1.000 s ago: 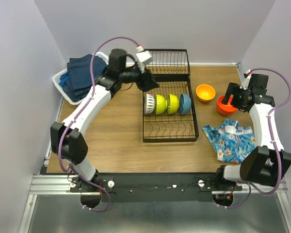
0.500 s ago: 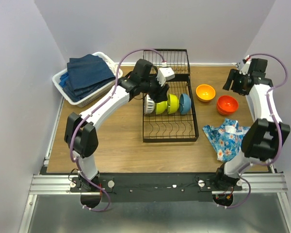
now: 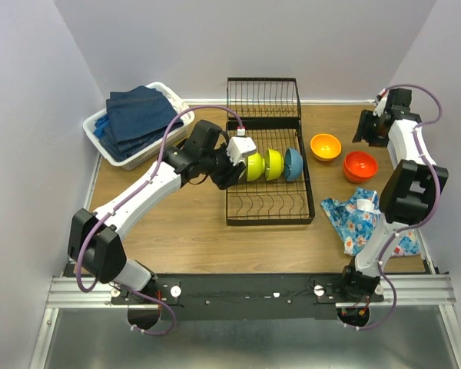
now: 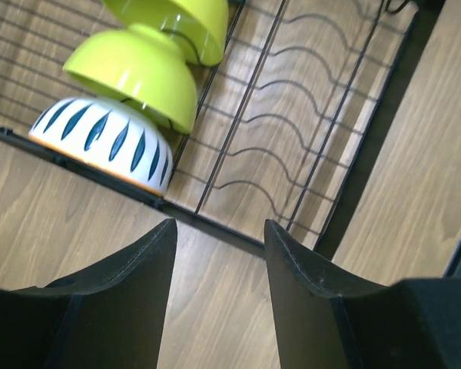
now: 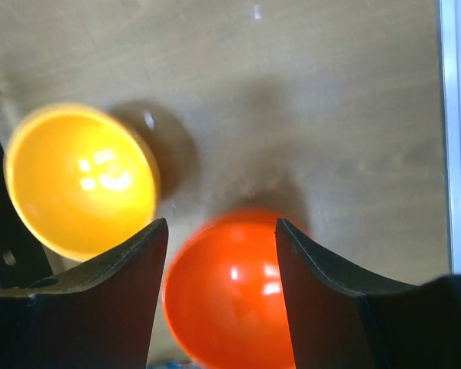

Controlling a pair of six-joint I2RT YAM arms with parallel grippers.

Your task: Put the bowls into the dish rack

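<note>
The black wire dish rack (image 3: 270,201) stands mid-table. In it stand a white ribbed bowl (image 4: 107,142), two lime-yellow bowls (image 3: 253,166) (image 3: 273,163) and a blue bowl (image 3: 293,163). An orange-yellow bowl (image 3: 326,146) and a red-orange bowl (image 3: 360,165) sit on the table to the right of the rack. My left gripper (image 3: 224,174) is open and empty at the rack's left edge, beside the white bowl. My right gripper (image 3: 367,127) is open and empty, hovering above the orange-yellow bowl (image 5: 77,181) and the red-orange bowl (image 5: 230,300).
A white basket of navy towels (image 3: 134,119) stands at the back left. A floral blue cloth (image 3: 365,219) lies at the front right. The rack's smaller wire section (image 3: 263,96) stands up at the back. The table's right edge (image 5: 457,131) is close to my right gripper.
My left gripper has come down from above the back of the rack to its left edge by the white bowl. My right gripper has moved down and away from the red-orange bowl toward the back right corner.
</note>
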